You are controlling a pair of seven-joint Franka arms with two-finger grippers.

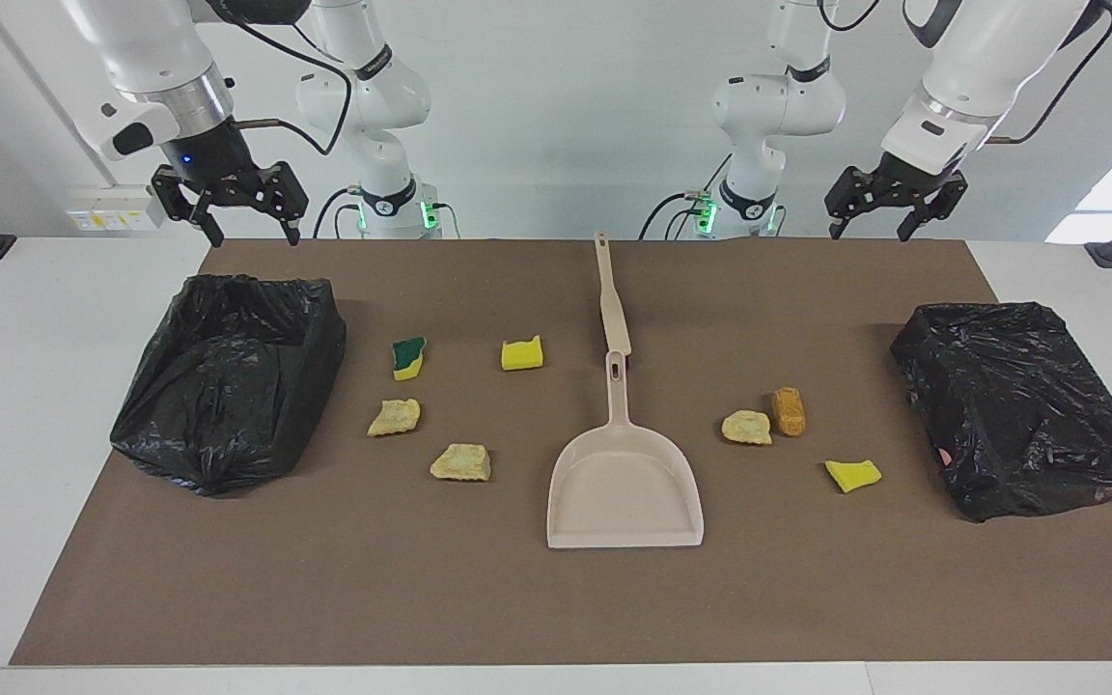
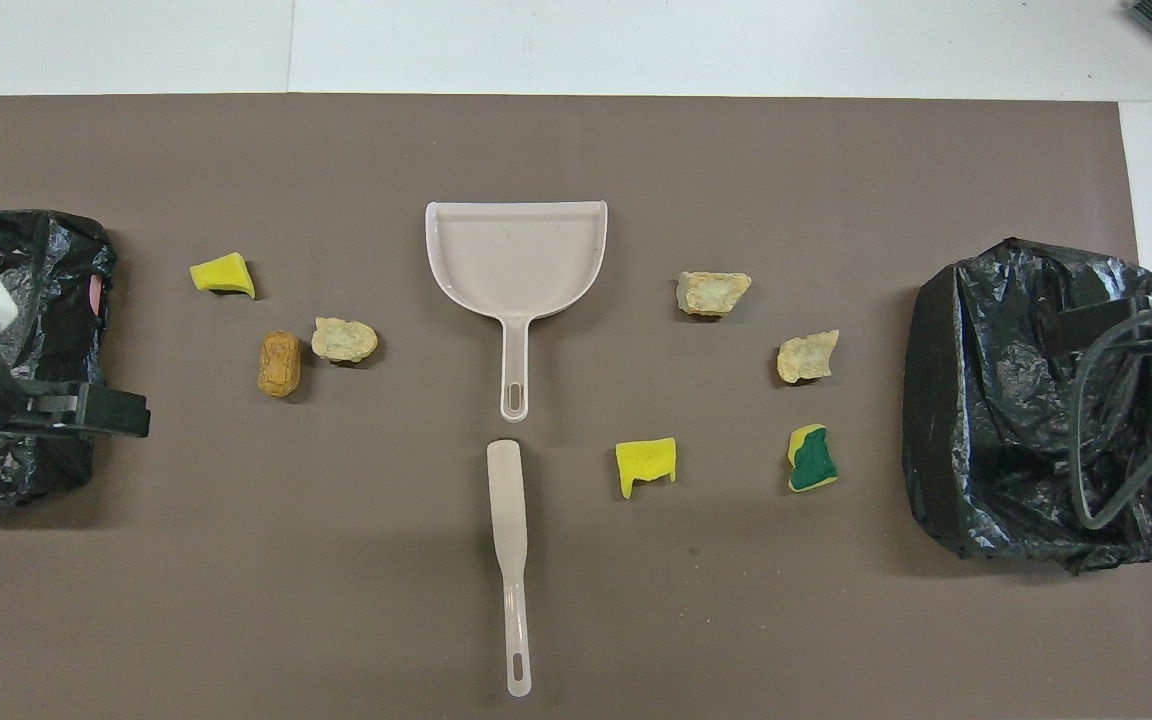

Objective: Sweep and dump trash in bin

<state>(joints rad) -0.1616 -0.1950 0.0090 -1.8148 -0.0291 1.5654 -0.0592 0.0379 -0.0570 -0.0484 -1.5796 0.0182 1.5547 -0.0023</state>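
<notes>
Several small sponge chunks of trash lie on the brown mat. A green-and-yellow one (image 1: 408, 357), a yellow one (image 1: 522, 354) and two beige ones (image 1: 394, 417) (image 1: 460, 462) lie toward the right arm's end. A beige one (image 1: 746, 427), an orange-brown one (image 1: 789, 411) and a yellow one (image 1: 851, 474) lie toward the left arm's end. Black-bagged bins (image 1: 228, 376) (image 1: 1019, 405) stand at each end. My left gripper (image 1: 870, 232) hangs open and empty by the bin at its end. Raised by the other bin, my right gripper (image 1: 254, 236) is open and empty too.
A beige dustpan (image 1: 624, 483) lies mid-mat, handle toward the robots. In line with that handle and nearer to the robots lies a beige brush (image 1: 612, 299). White tabletop (image 1: 35, 386) surrounds the mat.
</notes>
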